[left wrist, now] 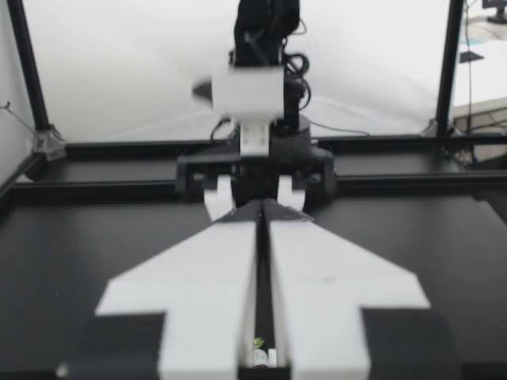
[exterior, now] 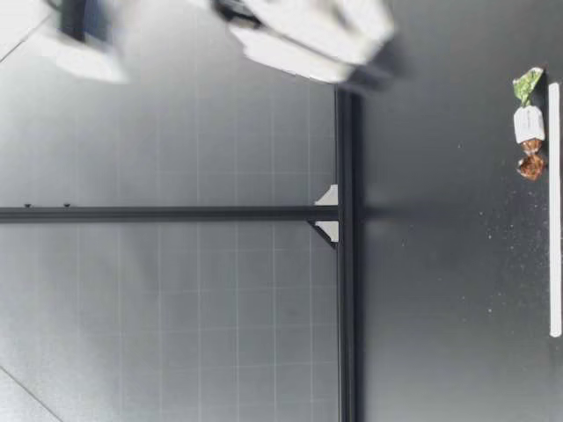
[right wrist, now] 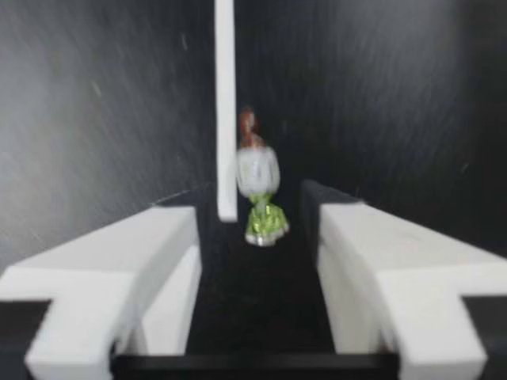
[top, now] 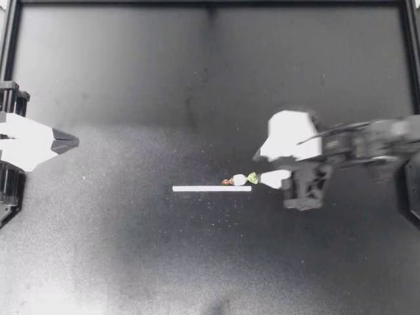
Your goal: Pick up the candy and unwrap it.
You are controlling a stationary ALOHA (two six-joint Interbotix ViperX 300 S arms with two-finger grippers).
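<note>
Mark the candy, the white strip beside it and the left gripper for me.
candy [top: 239, 179], top view, on its white middle.
white strip [top: 211, 188], top view, at mid-length.
left gripper [top: 73, 140], top view, at the dark tip of its closed jaws.

Overhead straight down, low across table [exterior: 457, 308], both wrists seemingly facing candy [right wrist: 257, 172]

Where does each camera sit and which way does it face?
Top: above the table, straight down; shows left gripper, right gripper, candy.
Low: table height, looking across; candy, an arm overhead.
Left wrist: along its shut fingers toward the right arm.
Right wrist: along its open fingers at the candy.
Shared: top and right wrist both show the white strip.
</note>
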